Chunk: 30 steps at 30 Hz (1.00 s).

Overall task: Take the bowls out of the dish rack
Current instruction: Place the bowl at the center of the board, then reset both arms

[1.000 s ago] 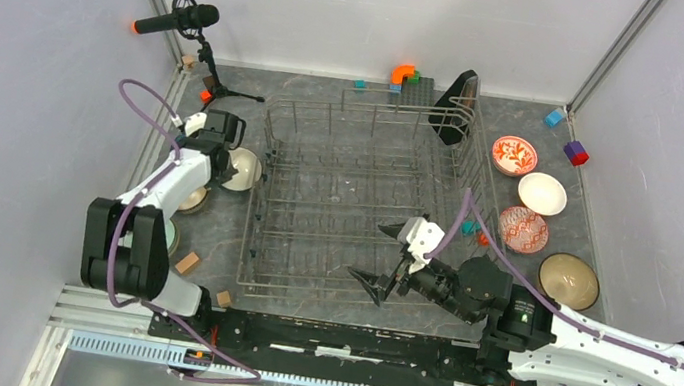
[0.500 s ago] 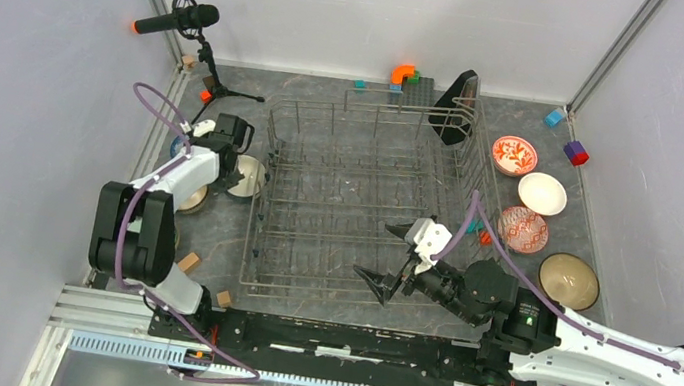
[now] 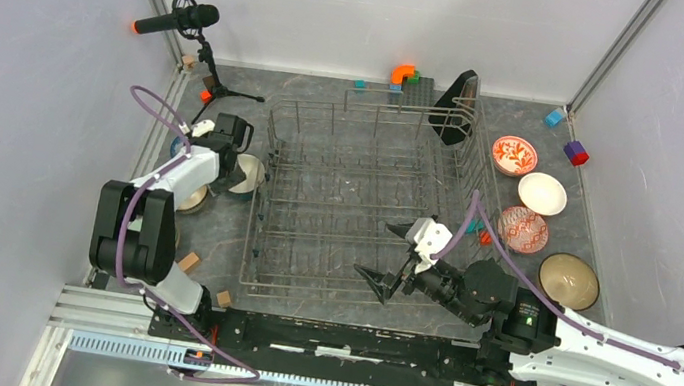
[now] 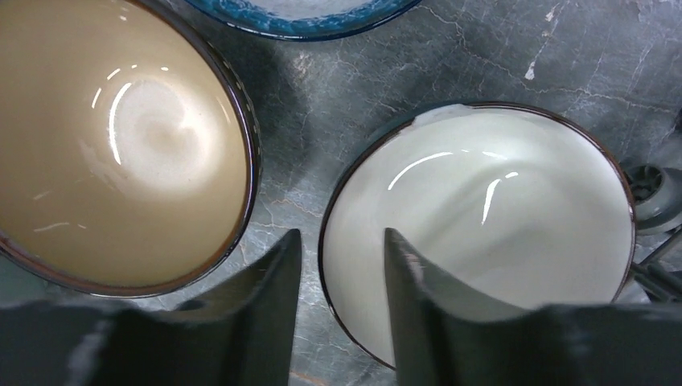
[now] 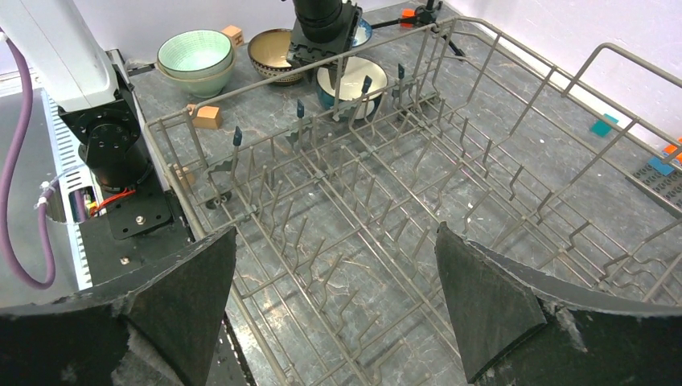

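Grey worktop point(image 3: 529, 128), rack point(image 3: 347, 199) looks emptied. Left gripper point(image 4: 342, 241) straddles the rim of the white-lined bowl point(image 4: 499, 233) just left of the rack, released. Lifting askew could snag that rim and tip it into the tan bowl point(image 4: 121, 153) beside. Right gripper point(image 5: 336, 233) gapes above the rack.

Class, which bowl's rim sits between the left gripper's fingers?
The white-lined bowl nearest the dish rack; the left gripper straddles its rim, while the tan bowl lies outside the fingers.
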Each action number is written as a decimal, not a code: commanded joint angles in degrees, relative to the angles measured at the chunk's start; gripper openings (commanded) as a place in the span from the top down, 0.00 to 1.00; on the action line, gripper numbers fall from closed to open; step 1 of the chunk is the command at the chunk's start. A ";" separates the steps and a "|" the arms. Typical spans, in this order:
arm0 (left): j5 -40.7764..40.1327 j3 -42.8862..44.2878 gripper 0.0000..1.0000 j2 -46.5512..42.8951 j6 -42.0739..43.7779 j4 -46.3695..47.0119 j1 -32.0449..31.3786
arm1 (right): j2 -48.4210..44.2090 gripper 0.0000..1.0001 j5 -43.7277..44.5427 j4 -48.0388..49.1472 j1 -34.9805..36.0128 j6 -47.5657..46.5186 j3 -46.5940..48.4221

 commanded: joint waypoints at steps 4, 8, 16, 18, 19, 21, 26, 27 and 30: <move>-0.76 0.03 0.25 -4.87 -2.07 -1.32 0.22 | -1.10 0.02 1.70 -0.47 0.14 0.01 0.14; -2.99 2.97 0.12 -11.40 -0.32 -6.36 0.07 | -1.39 0.02 3.49 -1.61 0.15 -0.40 1.31; -12.64 6.85 0.00 -26.00 8.78 -8.55 -10.31 | 3.47 0.02 17.67 -2.08 0.13 -1.94 6.10; -18.23 7.83 0.00 -27.75 11.89 -8.05 -16.82 | 7.20 0.02 23.58 -3.61 -0.14 -1.65 9.37; -20.89 8.61 0.00 -28.14 13.09 -8.11 -20.20 | 9.08 0.02 25.90 -4.25 -0.68 -1.27 10.85; -23.51 9.85 0.00 -28.65 14.33 -8.06 -24.61 | 11.77 0.02 26.54 -5.78 -3.56 0.90 13.97; -19.13 8.31 0.00 -31.93 17.10 -4.59 -27.30 | 13.01 0.02 16.19 -7.69 -19.02 9.82 16.29; -19.23 7.38 0.00 -32.71 17.24 -3.85 -27.41 | 12.86 0.02 15.41 -7.75 -20.84 10.78 15.96; -21.11 3.92 0.00 -35.39 16.78 -1.25 -27.86 | 12.47 0.02 13.70 -7.18 -24.06 12.39 13.91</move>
